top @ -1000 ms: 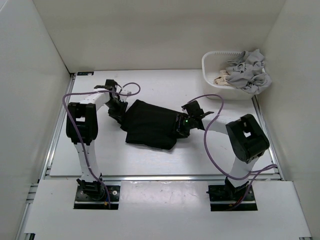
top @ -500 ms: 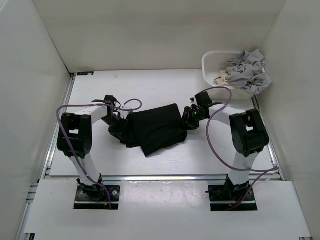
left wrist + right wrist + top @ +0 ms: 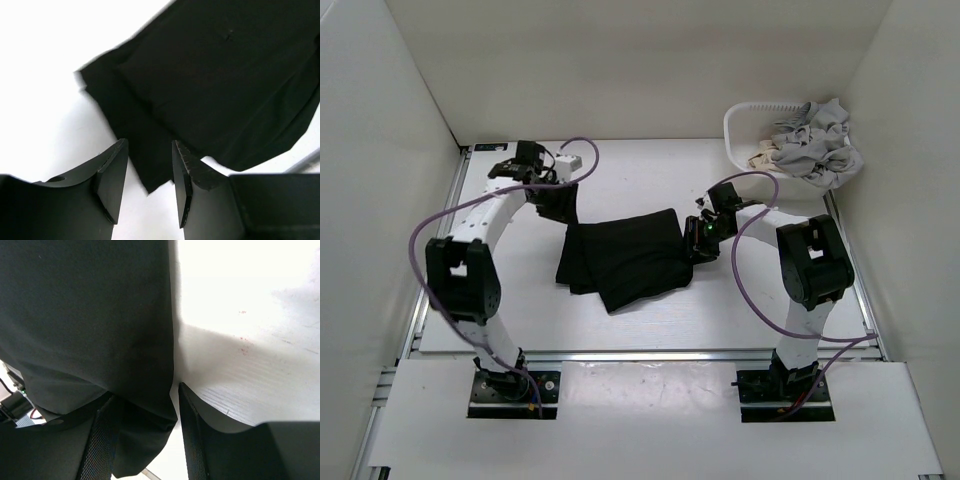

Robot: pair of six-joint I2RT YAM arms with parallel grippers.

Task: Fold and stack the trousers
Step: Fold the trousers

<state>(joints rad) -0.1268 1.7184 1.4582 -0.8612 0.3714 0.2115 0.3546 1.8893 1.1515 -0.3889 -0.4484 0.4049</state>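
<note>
Holds left gripper (image 3: 149,150), fingers apart and empty, over folded trousers (image 3: 625,255) at worktop (image 3: 520,310) centre; straddles their right edge with right gripper (image 3: 145,400), fingers apart.

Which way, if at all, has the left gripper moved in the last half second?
Yes. The left gripper went from the trousers' left side toward the table's far edge.

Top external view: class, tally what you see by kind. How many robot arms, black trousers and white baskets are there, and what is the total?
Robot arms: 2, left arm and right arm
Black trousers: 1
White basket: 1
Total: 4
</note>
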